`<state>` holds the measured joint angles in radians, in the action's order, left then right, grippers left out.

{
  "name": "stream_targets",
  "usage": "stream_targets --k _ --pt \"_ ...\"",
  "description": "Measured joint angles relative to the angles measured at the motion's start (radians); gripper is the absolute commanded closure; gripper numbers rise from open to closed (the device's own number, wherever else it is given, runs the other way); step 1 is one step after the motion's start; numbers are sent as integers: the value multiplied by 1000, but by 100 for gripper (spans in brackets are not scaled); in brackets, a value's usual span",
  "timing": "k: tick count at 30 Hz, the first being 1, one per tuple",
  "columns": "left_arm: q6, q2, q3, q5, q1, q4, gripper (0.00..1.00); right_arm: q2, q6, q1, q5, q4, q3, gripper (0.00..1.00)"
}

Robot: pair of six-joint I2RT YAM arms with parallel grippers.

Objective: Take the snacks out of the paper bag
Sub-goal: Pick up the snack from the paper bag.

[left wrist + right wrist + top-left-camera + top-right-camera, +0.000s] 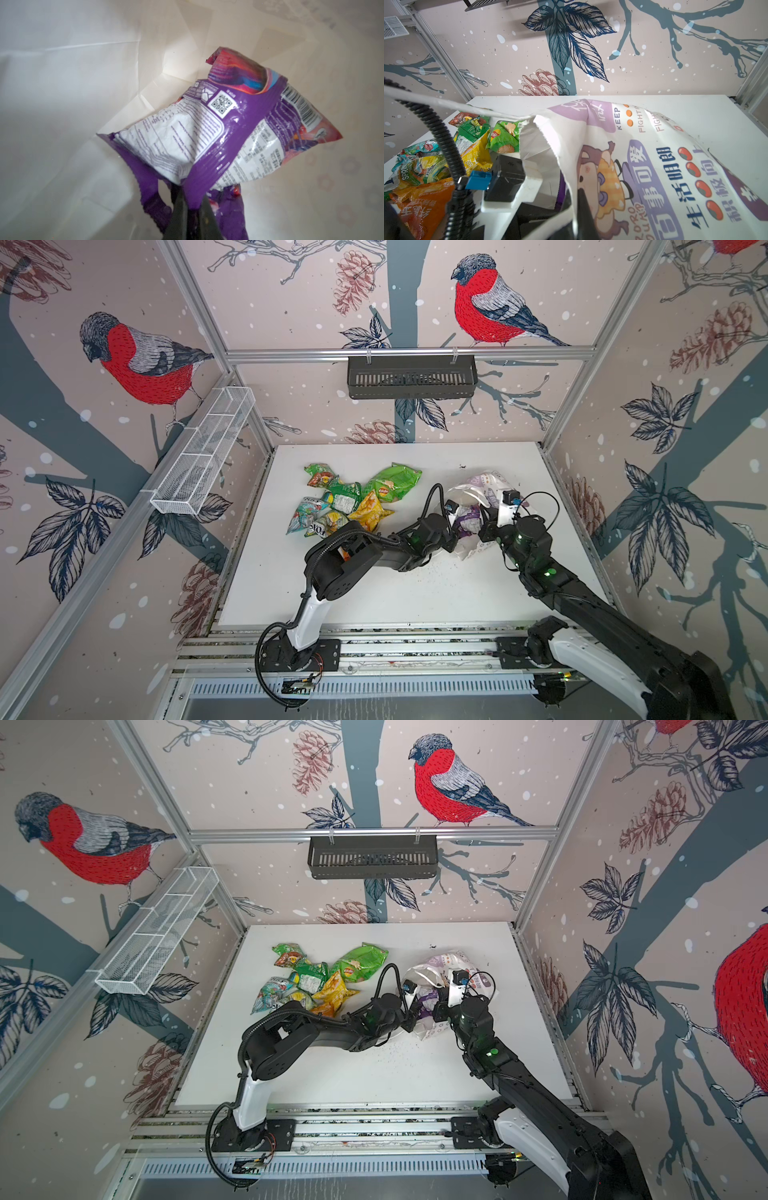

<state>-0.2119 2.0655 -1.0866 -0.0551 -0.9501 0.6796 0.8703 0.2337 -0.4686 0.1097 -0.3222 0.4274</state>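
ROBOT EMPTIES A SHOPPING BAG: Nearest the base, the left gripper [190, 207] was clamped on the crimped end seam of a purple snack packet [218, 135]. The packet lay inside the paper bag [654, 166], its printed back and barcode facing the wrist camera against the creased white lining. Just beside it, the right gripper [578, 207] was pinched shut on the rough-edged rim of the bag's mouth, propping the opening up for the other arm.

The packet looked light, air-puffed and slick, and its foil was likely to crinkle and slide under pressure. The flat seam therefore seemed the surest hold, since a squeeze on the belly could crush what was inside. The bag was thin, soft paper, likely to collapse, tear or drag along if it was not held.

Farther out on the white table [415, 593], a heap of green, yellow, orange and teal snacks [353, 502] lay outside the bag, near its mouth.
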Motion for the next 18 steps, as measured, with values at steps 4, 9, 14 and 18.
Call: stream_targets --k 4,9,14,18 --pt "-2 -26 22 3 0 7 100 -3 2 0 5 0 -1 100" --pt "-1 -68 56 1 0 11 100 -10 3 2 16 0 -5 100" --pt "1 -116 106 -21 0 11 100 -3 6 2 23 0 -5 100" --pt "24 -169 151 -50 0 10 100 3 10 2 31 0 -3 100"
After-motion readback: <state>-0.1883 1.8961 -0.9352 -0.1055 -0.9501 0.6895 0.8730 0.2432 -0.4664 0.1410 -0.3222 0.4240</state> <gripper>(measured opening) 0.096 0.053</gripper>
